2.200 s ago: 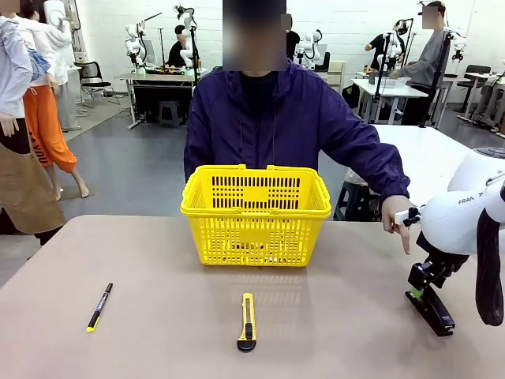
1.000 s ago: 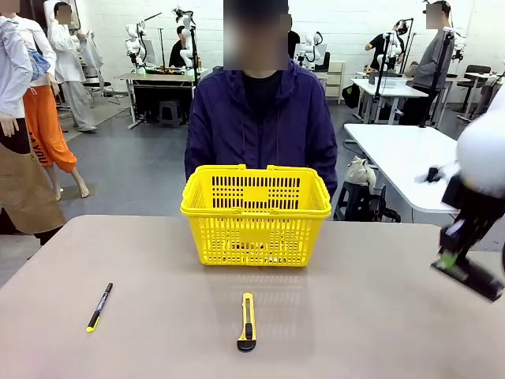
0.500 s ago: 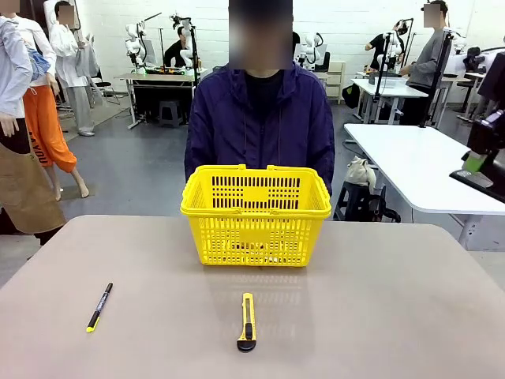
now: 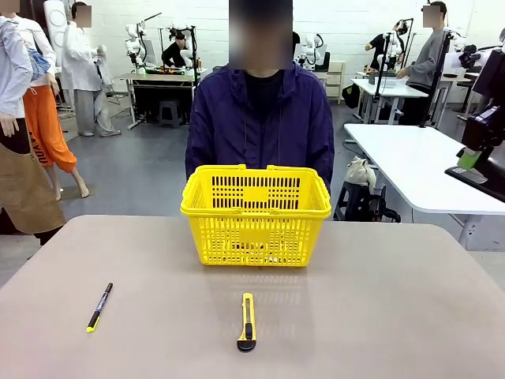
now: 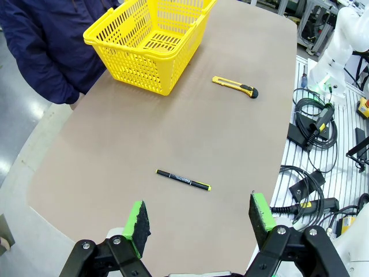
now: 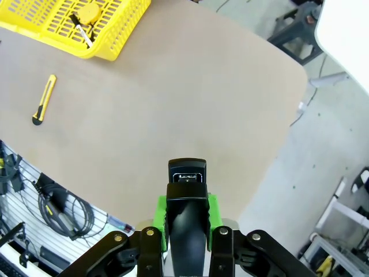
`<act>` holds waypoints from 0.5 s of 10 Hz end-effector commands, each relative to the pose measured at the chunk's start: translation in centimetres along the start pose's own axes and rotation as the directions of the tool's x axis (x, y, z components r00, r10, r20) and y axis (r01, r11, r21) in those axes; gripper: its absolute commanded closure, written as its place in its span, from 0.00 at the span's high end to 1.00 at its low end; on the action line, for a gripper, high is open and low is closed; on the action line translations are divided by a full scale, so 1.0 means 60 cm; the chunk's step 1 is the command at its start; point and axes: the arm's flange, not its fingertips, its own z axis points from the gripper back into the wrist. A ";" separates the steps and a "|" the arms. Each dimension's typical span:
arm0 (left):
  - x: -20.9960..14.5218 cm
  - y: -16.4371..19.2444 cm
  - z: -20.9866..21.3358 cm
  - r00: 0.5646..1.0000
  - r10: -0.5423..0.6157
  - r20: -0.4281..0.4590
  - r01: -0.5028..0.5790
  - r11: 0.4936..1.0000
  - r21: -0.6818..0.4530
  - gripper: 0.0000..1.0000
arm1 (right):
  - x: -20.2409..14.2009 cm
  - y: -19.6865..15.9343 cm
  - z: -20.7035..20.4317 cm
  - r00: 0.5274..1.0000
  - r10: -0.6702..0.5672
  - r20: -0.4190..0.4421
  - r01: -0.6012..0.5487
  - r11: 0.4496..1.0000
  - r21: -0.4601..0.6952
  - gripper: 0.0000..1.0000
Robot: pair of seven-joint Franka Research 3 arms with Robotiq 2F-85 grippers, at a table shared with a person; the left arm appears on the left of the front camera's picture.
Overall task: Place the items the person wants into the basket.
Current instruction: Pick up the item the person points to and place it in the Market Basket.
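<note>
The black stapler [image 6: 187,222] was clamped between the green pads [image 6: 213,214] of the right pincer [image 6: 187,213], held lengthwise with its nose pointing beyond the fingertips. In the front view this pincer [image 4: 476,160] hung high at the right edge, well above the worktop [image 4: 379,300] and well apart from the yellow basket [image 4: 255,215].

The main risk, as I judged it, was a slip — the stapler is smooth and long, and the pads held it near one end, so a quick swing toward the basket might turn it or let it drop on the worktop. A release made too early could also send it against the rim instead of inside. The basket is light and might shift if it was struck.

Inside the basket, the right wrist view showed the yellow tape measure [image 6: 87,12] and the white marker pen [image 6: 81,31] lying on the floor of it.

The left pincer [image 5: 199,219] stood with its jaws apart and empty, above the near end of the worktop — the black pen with yellow end [image 5: 183,179] lay below it, and the utility knife [image 5: 234,86] farther off, near the basket.
</note>
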 end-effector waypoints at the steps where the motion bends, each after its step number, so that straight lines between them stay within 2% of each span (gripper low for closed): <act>1: -0.002 0.001 0.003 1.000 -0.019 0.020 0.019 1.000 -0.005 0.90 | -0.005 0.003 0.000 1.000 0.008 -0.002 -0.008 1.000 -0.004 0.19; 3: -0.002 0.001 0.003 1.000 -0.019 0.020 0.019 1.000 -0.005 0.90 | -0.005 0.003 0.000 1.000 0.008 -0.002 -0.008 1.000 -0.004 0.19; 4: -0.002 0.001 0.003 1.000 -0.019 0.020 0.019 1.000 -0.005 0.90 | -0.001 0.001 0.003 1.000 0.000 0.003 0.000 1.000 -0.001 0.32; 5: -0.002 0.001 0.003 1.000 -0.019 0.020 0.019 1.000 -0.005 0.90 | 0.062 0.024 0.008 0.988 0.151 0.025 -0.150 0.988 -0.046 0.32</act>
